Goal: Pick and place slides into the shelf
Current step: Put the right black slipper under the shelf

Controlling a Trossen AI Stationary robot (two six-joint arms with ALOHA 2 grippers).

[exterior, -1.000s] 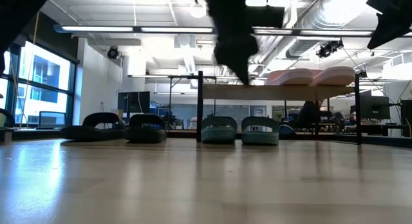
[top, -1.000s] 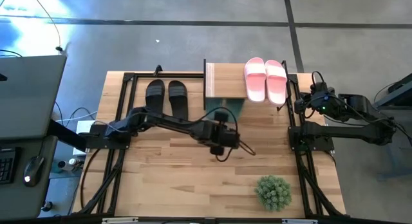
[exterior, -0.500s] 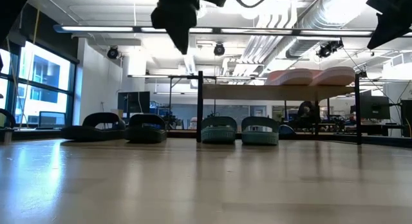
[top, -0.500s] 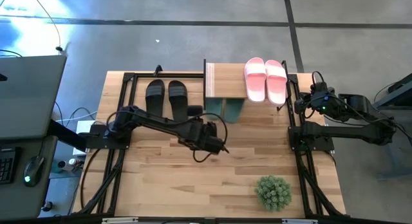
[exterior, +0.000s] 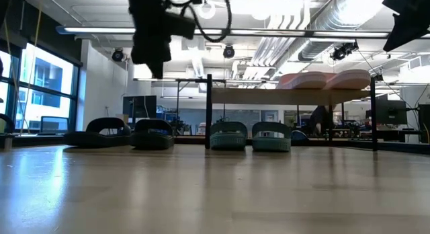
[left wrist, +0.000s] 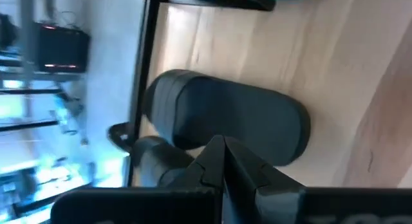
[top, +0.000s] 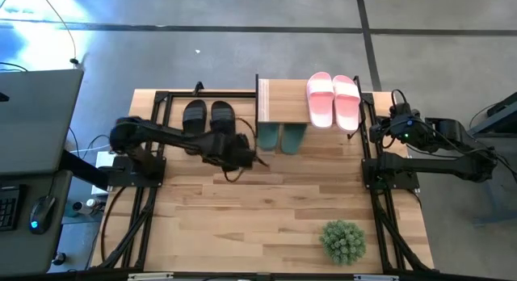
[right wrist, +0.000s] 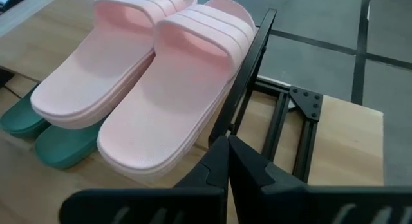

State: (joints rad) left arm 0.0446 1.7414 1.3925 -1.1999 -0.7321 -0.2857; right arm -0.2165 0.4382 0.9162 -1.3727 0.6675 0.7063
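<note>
Wooden boards made up the surface, and the shelf was set at its far edge, between the two arms. On the shelf's top board the pale pink slides were laid side by side, toes pointing away. Under that board, on the surface itself, the dark green slides were tucked in, with only their heels seen from above. The black slides were left outside the shelf, just beside its left end, resting flat on the surface. The left gripper was held in the air just in front of the black pair, its fingers closed on nothing. The right gripper was kept near the pink pair at the shelf's right end, its fingers also pressed together and empty. A round green plant was seen near the front right corner.
</note>
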